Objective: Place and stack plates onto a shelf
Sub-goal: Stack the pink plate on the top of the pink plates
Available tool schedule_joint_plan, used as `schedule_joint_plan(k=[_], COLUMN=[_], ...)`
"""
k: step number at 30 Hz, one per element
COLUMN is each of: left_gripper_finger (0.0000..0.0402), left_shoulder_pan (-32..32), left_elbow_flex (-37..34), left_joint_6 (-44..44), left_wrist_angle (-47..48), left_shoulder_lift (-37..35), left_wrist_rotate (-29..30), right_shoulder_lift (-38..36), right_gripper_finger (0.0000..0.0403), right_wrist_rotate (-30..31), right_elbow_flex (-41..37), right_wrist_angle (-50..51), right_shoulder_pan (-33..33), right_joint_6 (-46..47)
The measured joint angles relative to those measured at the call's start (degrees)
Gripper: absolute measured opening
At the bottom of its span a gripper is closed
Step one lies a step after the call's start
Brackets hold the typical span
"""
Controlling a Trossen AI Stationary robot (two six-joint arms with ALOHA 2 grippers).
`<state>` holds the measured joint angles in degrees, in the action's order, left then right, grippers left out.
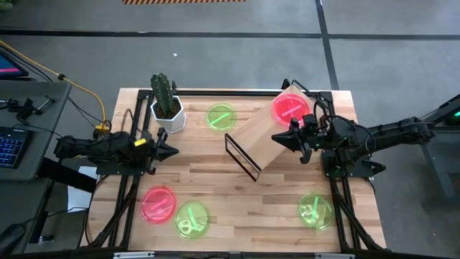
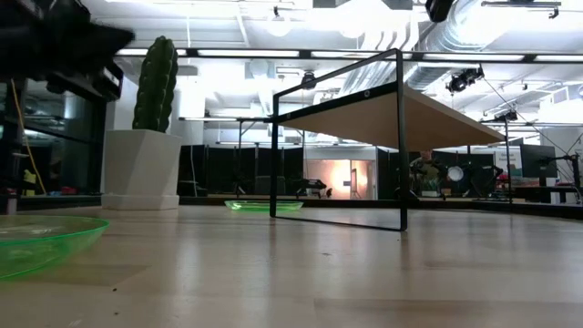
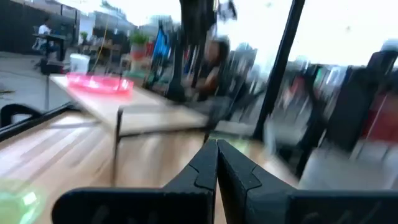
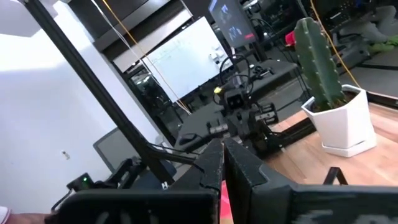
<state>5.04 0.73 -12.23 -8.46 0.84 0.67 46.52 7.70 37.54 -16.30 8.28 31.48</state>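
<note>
Shelf: shelf (image 1: 264, 137) sits mid-bench, skewed, with its far right corner carrying one red-pink plate (image 1: 290, 107) close to the board's edge.
Right tool: right tool (image 1: 282, 138) hangs at the shelf's right side, just beside that plate; its wrist view shows the fingers pressed together with nothing between them.
Left tool: left tool (image 1: 171, 151) is moving at the left of the bench, near the cactus pot (image 1: 167, 115); fingers closed to a point, empty.
Plates left to go: green plate (image 1: 221, 116) at the far side between cactus and shelf; red-pink plate on the bench (image 1: 158, 203) and its green neighbour (image 1: 192, 219) touching at near left; lone green plate (image 1: 315, 211) at near right.
Progress: by my read, one up, four to go.
Risk, the shelved plate: it rides near the corner, so a brush from the right arm could tip it off.
Risk, the shelf itself: thin wire frame, light board; a nudge could swing it further round and throw off any stacking aim.
Risk, the near-left pair: rims touch, so lifting one may drag the other.
Risk, the cactus: the left arm reaching for the far green plate passes just beside the pot and could knock it.
Risk, the grip: thin slick plastic lying flat looks likely to slip from a pinch.
</note>
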Motion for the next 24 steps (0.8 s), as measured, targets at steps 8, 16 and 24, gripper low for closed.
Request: schedule_joint_plan(k=[8,16,24], left_gripper_finger=[0.0001,0.0001,0.0001], left_shoulder_pan=[0.0,0.0,2.8], left_elbow_flex=[0.0,2.2,23.5], left_joint_6=[-14.4,-23.3,-16.0], left_wrist_angle=[-14.1,-19.5,-0.9], left_shoulder_lift=[0.0,2.8,23.1], left_wrist_rotate=[6.0,7.2,-1.5], right_shoulder_lift=[0.0,0.0,0.0], right_gripper_finger=[0.0,0.0,0.0], right_wrist_rotate=[0.0,0.0,0.9], right_elbow_flex=[0.0,0.0,0.0], right_wrist_angle=[-0.4,1.6,4.9], right_shoulder_pan=[0.1,0.1,0.1], right_joint_6=[0.0,-1.7,-2.4])
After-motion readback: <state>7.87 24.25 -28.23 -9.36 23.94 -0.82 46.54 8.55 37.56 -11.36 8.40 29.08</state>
